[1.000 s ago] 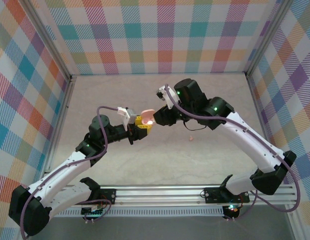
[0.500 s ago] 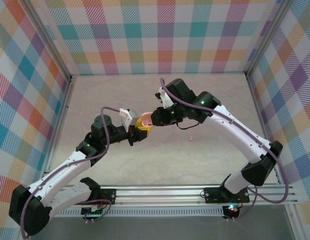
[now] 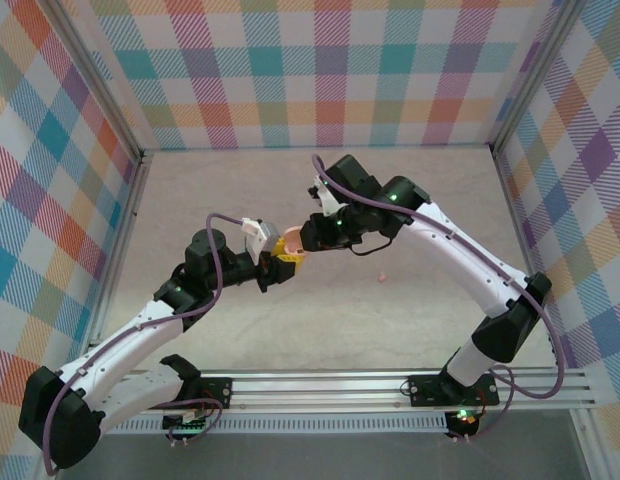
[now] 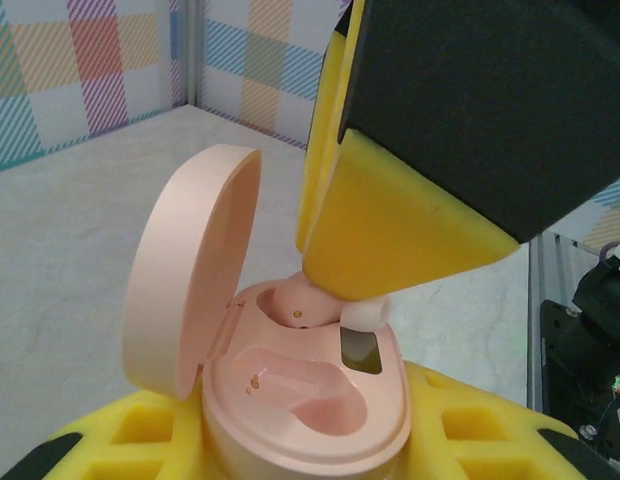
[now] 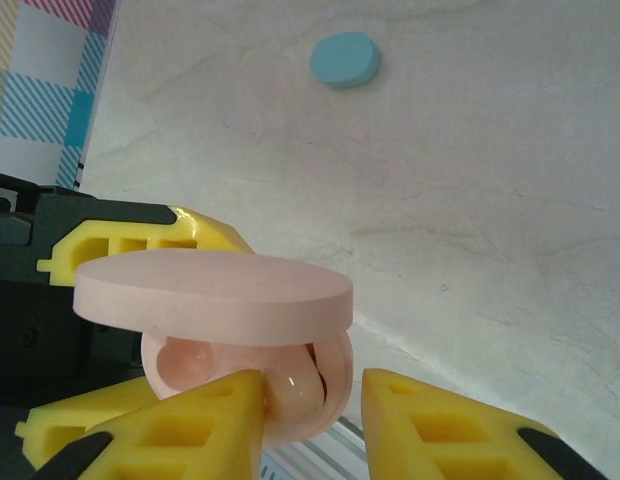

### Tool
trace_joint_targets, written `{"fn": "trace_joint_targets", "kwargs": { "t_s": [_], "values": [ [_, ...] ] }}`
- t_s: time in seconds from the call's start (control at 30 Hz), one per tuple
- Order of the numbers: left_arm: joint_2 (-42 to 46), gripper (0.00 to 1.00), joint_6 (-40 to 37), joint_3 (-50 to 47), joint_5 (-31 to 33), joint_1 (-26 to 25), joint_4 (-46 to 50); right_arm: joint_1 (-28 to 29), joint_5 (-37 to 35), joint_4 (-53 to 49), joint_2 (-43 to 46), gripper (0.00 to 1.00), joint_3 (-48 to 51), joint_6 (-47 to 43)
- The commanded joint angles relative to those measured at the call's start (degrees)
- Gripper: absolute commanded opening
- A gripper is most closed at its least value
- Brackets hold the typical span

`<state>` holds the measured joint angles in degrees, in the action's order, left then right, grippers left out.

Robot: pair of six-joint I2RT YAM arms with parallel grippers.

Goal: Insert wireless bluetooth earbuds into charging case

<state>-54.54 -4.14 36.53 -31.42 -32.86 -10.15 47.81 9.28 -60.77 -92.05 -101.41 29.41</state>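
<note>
Above marbled tabletop (image 3: 240,190), left pincer (image 3: 280,256) grips open pink case (image 4: 190,280); right pincer (image 3: 312,232), jaws parted, touches glossy salmon earbud (image 4: 295,300).

Pastel plaid walls (image 3: 320,60), beige marbled table (image 3: 240,190), salmon-pink case (image 4: 290,385), light-blue case (image 5: 345,58).

From the left wrist, the yellow foam finger (image 4: 390,230) of the right gripper (image 5: 312,400) covers the far end of the salmon pink oval plastic charging case (image 4: 290,395). It also covers the top edge of the small salmon pink rounded earbud (image 4: 295,300), so we cannot tell how deep that sits. The yellow foam pads (image 4: 470,435) of the left gripper (image 4: 305,445) run off the bottom edge. From the right wrist, the case's flat lid (image 5: 210,290) hides most of the sockets. From above, a tiny pinkish speck (image 3: 382,272) on the pale table (image 3: 290,340) is too small to name.
</note>
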Motion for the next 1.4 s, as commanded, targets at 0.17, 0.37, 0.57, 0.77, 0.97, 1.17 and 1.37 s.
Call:
{"fn": "trace_joint_targets", "kwargs": {
  "t_s": [0.17, 0.37, 0.57, 0.77, 0.97, 1.17, 1.37],
  "values": [
    [0.1, 0.21, -1.4, 2.2, -0.7, 0.4, -0.6, 0.8, -1.0, -5.6, -3.3, 0.37, -4.1, -0.8],
    [-0.1, 0.21, -1.7, 2.2, -0.6, 0.4, -0.4, 0.9, -0.5, -5.6, -3.7, 0.38, -4.3, -1.5],
    [0.0, 0.21, -2.0, 2.2, -0.4, 0.4, -0.2, 0.9, 2.0, -3.9, -3.5, 0.32, -3.8, -2.9],
    [0.3, 0.21, -2.4, 2.2, -0.2, 0.4, 0.3, 0.8, 3.9, -2.0, -3.0, 0.25, -3.7, -3.7],
    [0.8, 0.21, -2.3, 1.9, 0.1, 0.4, 0.5, 0.7, 3.7, 1.8, -0.4, 0.21, -1.6, -5.0],
    [1.5, 0.21, -1.7, 1.4, 0.4, 0.4, 0.0, 0.7, 2.5, 4.5, 1.8, 0.19, 0.7, -6.8],
    [1.7, 0.21, -0.3, 1.0, 0.1, 0.4, -1.7, 0.8, 1.0, 9.3, 4.5, 0.15, 4.7, -13.2]
  ]
}}
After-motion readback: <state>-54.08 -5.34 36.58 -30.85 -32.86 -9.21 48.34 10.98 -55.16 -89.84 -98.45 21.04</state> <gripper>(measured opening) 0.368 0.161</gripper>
